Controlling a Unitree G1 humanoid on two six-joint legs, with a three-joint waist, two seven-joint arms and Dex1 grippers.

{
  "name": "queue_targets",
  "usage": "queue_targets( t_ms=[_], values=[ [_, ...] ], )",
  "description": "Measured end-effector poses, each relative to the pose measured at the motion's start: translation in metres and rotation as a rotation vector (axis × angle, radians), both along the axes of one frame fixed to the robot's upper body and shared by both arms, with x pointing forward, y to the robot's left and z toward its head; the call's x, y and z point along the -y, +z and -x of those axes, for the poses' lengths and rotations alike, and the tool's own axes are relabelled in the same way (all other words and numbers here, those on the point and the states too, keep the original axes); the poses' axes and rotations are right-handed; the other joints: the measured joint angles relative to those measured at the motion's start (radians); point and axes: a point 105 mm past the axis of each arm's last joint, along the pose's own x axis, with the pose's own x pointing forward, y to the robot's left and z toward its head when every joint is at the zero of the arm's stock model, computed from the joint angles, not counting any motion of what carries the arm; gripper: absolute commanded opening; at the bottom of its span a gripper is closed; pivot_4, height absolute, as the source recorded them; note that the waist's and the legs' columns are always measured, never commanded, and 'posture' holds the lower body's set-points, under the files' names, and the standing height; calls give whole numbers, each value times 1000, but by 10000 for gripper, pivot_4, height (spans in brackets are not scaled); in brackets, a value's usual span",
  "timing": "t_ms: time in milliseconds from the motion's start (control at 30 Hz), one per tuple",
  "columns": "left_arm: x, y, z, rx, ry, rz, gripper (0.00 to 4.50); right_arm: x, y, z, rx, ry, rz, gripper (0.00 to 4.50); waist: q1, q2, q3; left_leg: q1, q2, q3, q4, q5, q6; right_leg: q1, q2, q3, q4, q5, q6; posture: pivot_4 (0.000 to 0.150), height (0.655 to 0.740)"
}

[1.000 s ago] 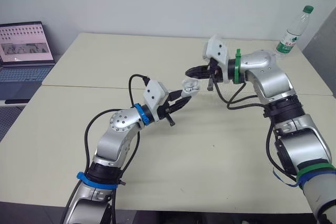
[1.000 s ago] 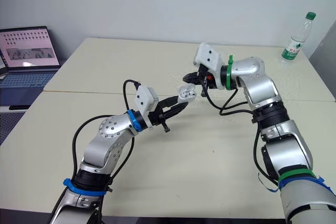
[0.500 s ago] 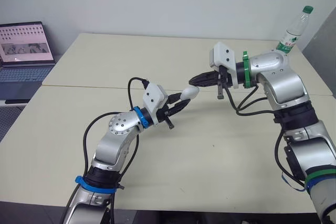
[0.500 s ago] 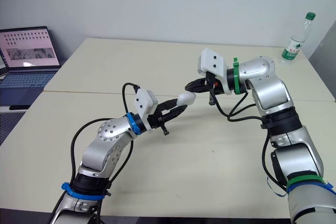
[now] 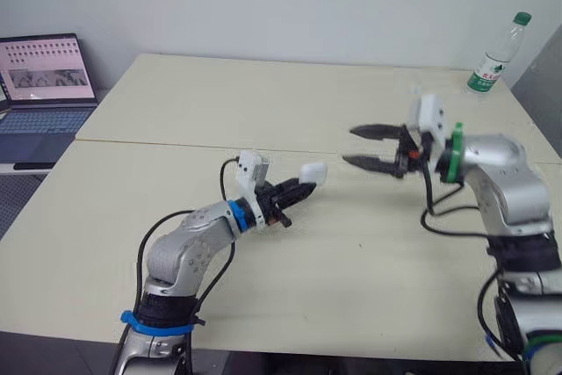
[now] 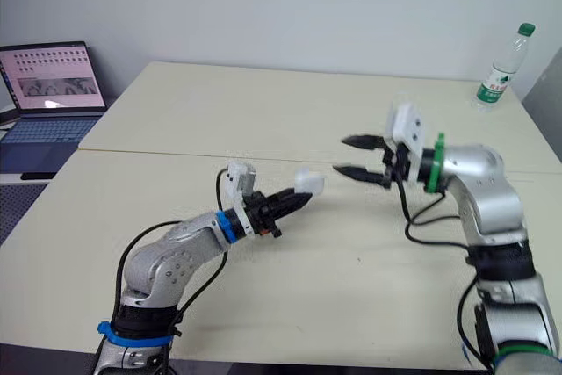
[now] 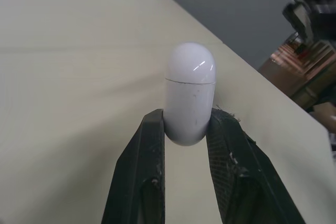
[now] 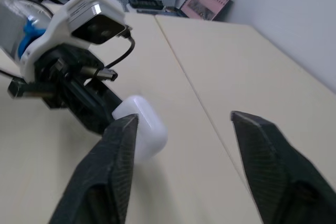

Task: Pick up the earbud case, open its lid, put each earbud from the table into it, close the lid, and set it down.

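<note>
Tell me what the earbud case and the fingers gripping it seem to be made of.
Earbud case: probably hard glossy white plastic, judging by the sharp highlights on its dome. Left gripper fingers: likely matte black plastic or rubber, dull and scuffed.

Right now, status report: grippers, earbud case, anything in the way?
Left gripper shut on earbud case, lid closed. Right gripper open, apart from it. Water bottle, laptop far off.

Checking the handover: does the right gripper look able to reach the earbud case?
Probably yes: the right gripper is open and faces the earbud case in the left gripper, nothing between them.
</note>
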Motion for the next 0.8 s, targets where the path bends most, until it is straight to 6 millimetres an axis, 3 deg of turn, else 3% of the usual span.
queue_targets(
  t_ms=[67,133,333,667,733,800],
  values=[
    [-3,-13,1,-132,21,4,7502,5,-27,17,0,54,74,44508,-2,0,0,2,0,1,0,0,0,1,0,1,1,-1,1,1500,7400],
    [-4,-23,2,-245,37,17,7502,6,-41,25,-10,80,91,44508,-9,0,0,5,0,4,0,0,0,2,1,2,2,-1,2,1500,7400],
    [-10,-46,7,-462,68,-4,7502,4,-49,26,15,50,87,44508,-14,0,0,7,1,3,0,1,-1,2,3,5,3,-1,1,1500,7400],
    [-14,-42,15,-499,78,14,38224,-3,-43,16,40,21,62,45000,-15,0,-2,8,1,4,-1,1,-1,3,3,6,3,0,0,1500,7400],
    [-25,-39,20,-493,90,-1,44316,-1,-44,11,34,9,66,45000,-23,-1,-2,9,2,4,-1,1,-1,3,4,6,3,0,0,1500,7400],
    [-47,-38,27,-484,122,-48,44721,1,-46,8,25,5,68,45000,-31,-1,-2,10,3,4,-2,1,-1,3,5,7,3,0,0,1500,7400]
  ],
)
